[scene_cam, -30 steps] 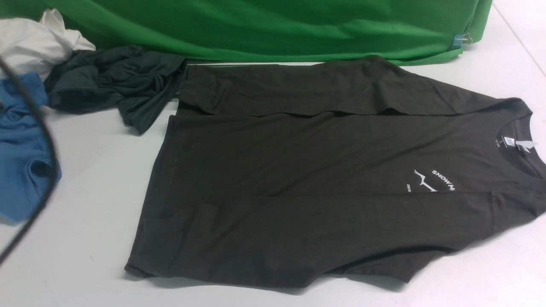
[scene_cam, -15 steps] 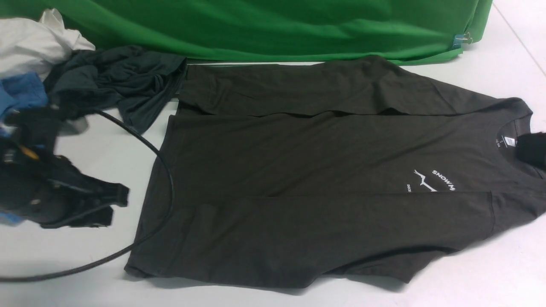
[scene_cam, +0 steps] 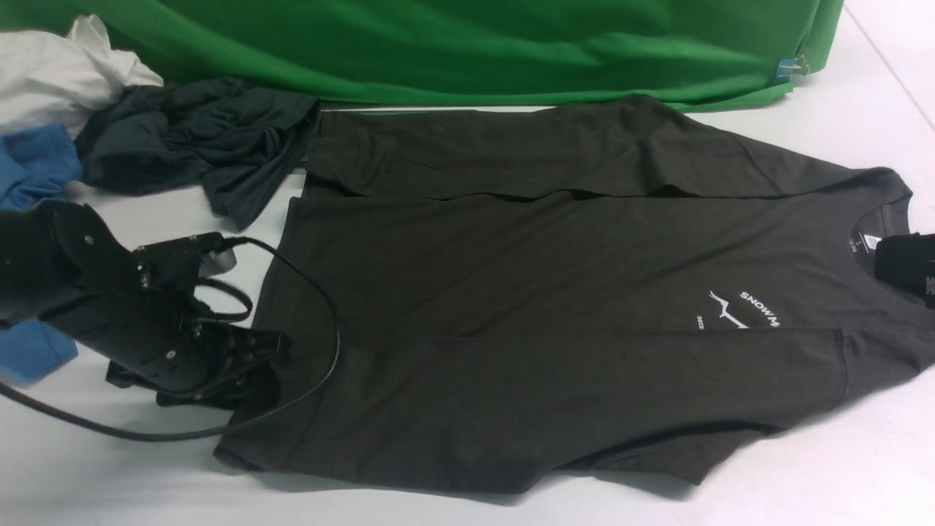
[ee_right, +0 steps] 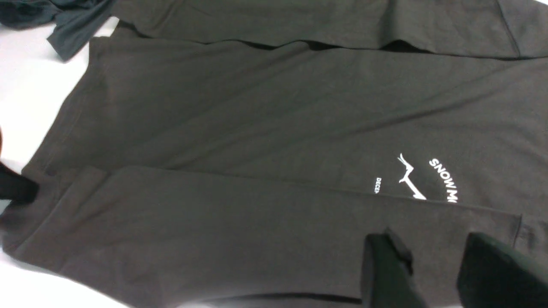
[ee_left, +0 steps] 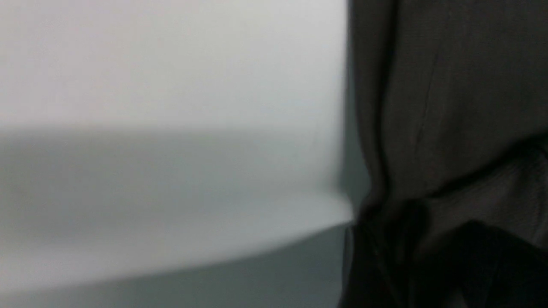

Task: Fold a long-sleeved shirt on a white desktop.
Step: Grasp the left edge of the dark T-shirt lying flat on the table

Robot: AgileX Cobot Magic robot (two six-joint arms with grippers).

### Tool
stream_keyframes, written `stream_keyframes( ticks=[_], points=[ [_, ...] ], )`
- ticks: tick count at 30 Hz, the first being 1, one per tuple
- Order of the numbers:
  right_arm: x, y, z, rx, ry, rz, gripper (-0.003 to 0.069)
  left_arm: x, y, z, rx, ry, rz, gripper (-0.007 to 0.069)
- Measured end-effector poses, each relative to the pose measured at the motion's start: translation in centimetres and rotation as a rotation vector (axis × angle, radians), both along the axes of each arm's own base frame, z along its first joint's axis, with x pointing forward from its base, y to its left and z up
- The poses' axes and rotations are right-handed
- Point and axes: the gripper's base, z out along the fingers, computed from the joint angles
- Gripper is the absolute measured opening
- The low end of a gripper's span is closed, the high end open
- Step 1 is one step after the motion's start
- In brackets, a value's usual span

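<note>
Your long-sleeved shirt [scene_cam: 511,292] lies flat on the white bench [scene_cam: 146,475], hem to the left and collar to the right. Both sleeves are folded in along the body, and the near sleeve covers part of the chest print. At the near left hem corner, the left end effector [scene_cam: 252,369] sits low at the fabric's edge. The front view hides its jaws and its wrist view is mostly blur, so you cannot tell whether it is spread or pinching. The right end effector [scene_cam: 906,267] hangs over the collar; only its wrist view shows the fingers [ee_right: 385,269] spread, with bare fabric between them. Farther back lie a charcoal garment [scene_cam: 197,139], a blue shirt [scene_cam: 36,164], a white cloth [scene_cam: 58,73] and the green cloth [scene_cam: 475,44].
</note>
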Motion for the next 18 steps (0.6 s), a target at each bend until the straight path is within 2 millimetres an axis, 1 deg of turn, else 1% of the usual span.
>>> stream_keyframes(
  ticks=[8,12,13,18],
  points=[
    [0.0,0.0,0.0,0.000,0.000,0.000,0.0241,0.2,0.0,0.1,-0.008,-0.014,0.019,0.0338],
    [0.0,0.0,0.0,0.000,0.000,0.000,0.0241,-0.2,0.2,0.7,0.012,-0.015,0.031,0.0342],
    [0.0,0.0,0.0,0.000,0.000,0.000,0.0241,-0.3,0.2,1.0,0.018,-0.020,0.028,0.0342],
    [0.0,0.0,0.0,0.002,-0.006,0.000,0.0241,-0.5,0.3,4.1,0.034,-0.134,0.012,0.0343]
  ],
)
